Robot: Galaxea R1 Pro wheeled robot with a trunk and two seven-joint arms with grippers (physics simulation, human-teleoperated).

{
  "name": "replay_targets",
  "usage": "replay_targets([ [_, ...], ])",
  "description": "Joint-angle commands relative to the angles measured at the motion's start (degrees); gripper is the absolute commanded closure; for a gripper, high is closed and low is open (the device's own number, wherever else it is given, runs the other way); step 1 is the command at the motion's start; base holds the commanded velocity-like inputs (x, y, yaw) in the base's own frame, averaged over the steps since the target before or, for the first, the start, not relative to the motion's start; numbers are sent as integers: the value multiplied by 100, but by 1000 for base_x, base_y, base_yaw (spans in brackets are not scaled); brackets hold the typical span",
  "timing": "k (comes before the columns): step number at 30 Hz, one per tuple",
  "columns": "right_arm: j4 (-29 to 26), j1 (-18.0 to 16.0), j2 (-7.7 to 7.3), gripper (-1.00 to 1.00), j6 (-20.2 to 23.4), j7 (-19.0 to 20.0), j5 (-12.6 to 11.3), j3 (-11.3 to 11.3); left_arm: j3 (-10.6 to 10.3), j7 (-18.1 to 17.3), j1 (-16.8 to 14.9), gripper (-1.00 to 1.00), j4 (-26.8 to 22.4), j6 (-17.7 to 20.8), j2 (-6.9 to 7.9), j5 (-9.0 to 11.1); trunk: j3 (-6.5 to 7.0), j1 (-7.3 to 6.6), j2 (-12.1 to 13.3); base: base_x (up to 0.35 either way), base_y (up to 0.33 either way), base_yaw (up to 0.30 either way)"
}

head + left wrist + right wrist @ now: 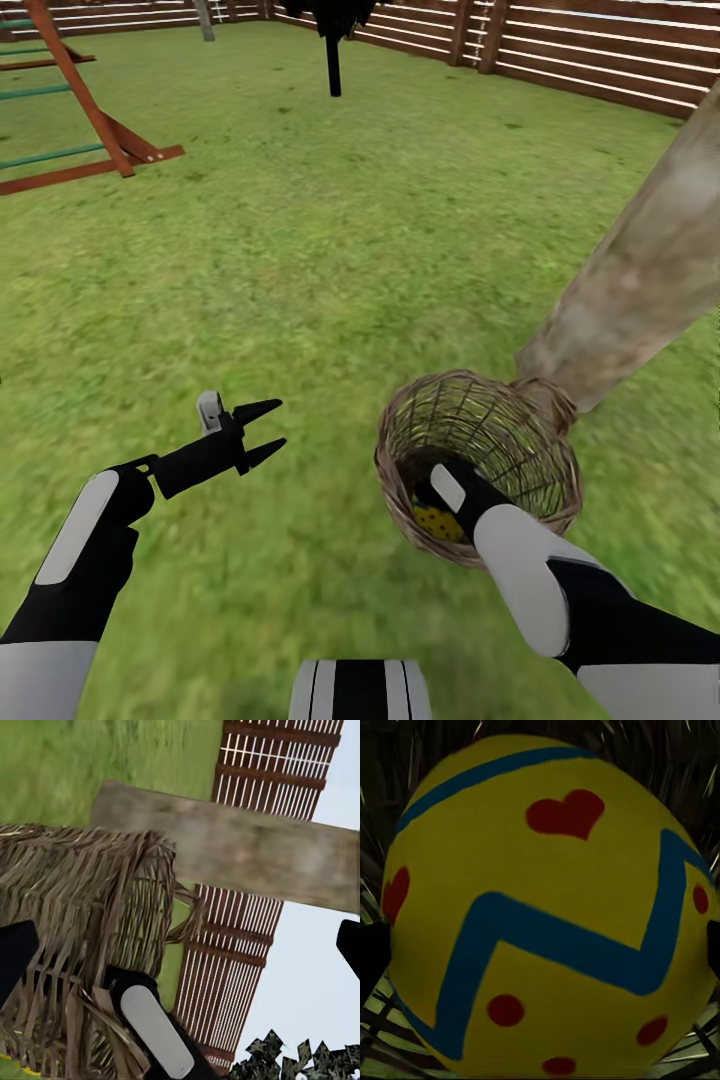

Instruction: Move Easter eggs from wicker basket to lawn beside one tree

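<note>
Your right jaws are down inside the wicker basket [480, 460], so the head camera sees just the wrist and forearm going over the near rim. A patch of yellow with dark dots, an Easter egg [437, 522], peeks out beside that wrist at the bottom of the basket. In your right wrist camera that Easter egg [551, 904] sits directly ahead of the jaws and very close, yellow with a blue zigzag band, red dots and a red heart, wicker behind it. The dark fingertips [371, 960] show at either edge of that view, just outside the egg's sides; whether they touch it cannot be told.

Your left gripper [262, 430] hovers over the lawn [330, 250], well apart from the basket, its jaws spread with nothing between them. Its wrist camera looks across at the basket's woven wall [82, 937] and your right arm entering it.

The thick pale tree trunk [640, 270] rises just beyond the basket, on the far side from your right jaws, with the basket's loop handle [548, 395] up against its base.
</note>
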Motion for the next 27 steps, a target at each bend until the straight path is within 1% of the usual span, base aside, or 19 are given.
replay_targets([
  [1,209,4,8,100,1,-38,-142,-50,6,59,-2,-100,-4,19,0,55,18,-2,1,0,0,0],
  [15,209,4,10,100,-17,-38,-142,-51,6,59,-2,-100,-4,19,0,55,328,-38,19,0,0,0],
  [27,206,6,-25,100,-26,-67,-125,-56,6,59,-2,-100,-4,19,0,55,594,-69,36,0,0,0],
])
